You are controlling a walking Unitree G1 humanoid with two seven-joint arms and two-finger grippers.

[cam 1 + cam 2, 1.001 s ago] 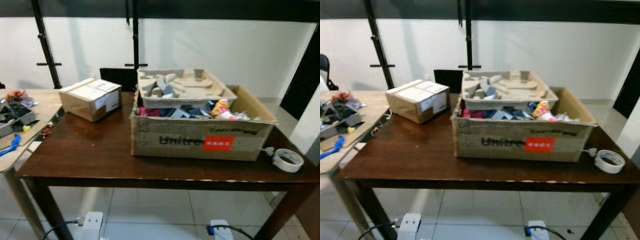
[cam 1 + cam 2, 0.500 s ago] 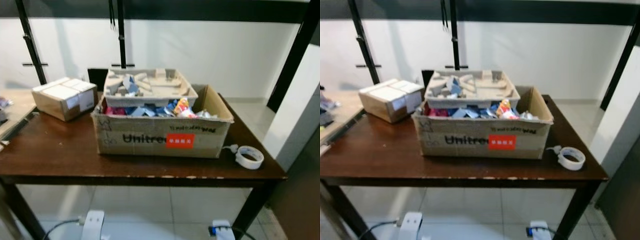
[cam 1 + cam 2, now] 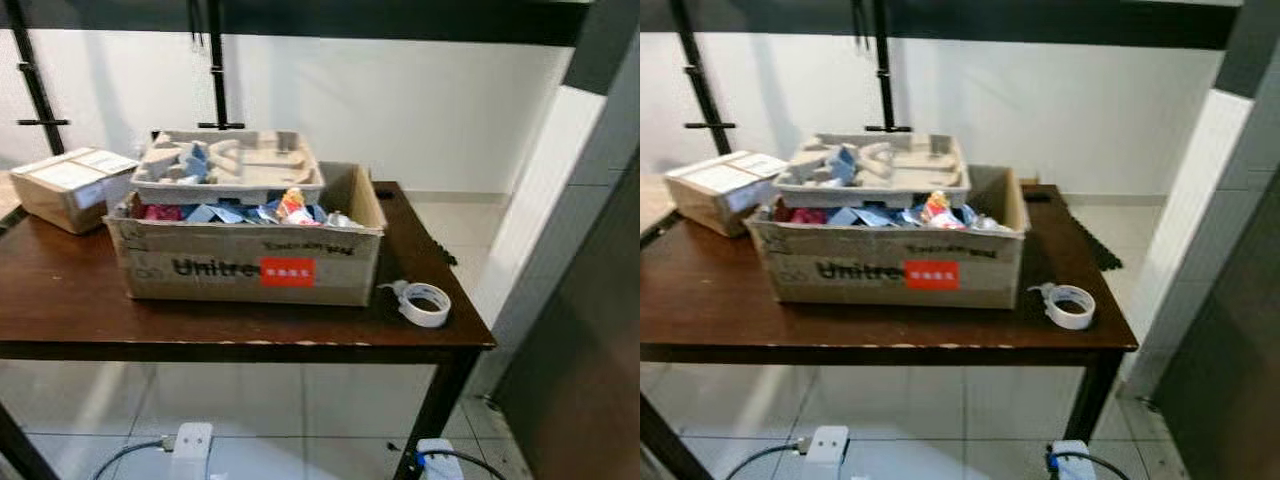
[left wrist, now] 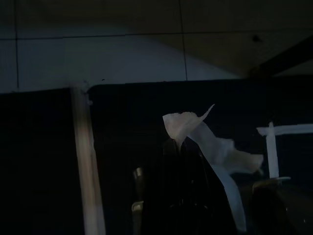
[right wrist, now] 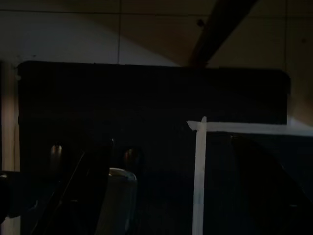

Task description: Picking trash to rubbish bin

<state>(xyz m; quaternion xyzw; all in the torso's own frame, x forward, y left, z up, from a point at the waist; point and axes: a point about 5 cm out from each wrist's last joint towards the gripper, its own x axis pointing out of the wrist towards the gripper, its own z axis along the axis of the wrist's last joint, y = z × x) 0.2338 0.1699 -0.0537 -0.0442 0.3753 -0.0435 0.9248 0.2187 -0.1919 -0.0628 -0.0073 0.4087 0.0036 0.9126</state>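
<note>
Pinching a crumpled white tissue [image 4: 205, 142], the left gripper [image 4: 182, 147] is closed, likely carrying it binward. Right gripper's finger state: cannot tell.

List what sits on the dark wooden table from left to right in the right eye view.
Small sealed cardboard box → large open Unitree cardboard box, stuffed with colourful scraps and with a grey moulded pulp tray resting on top → roll of tape near the table's right end.
</note>
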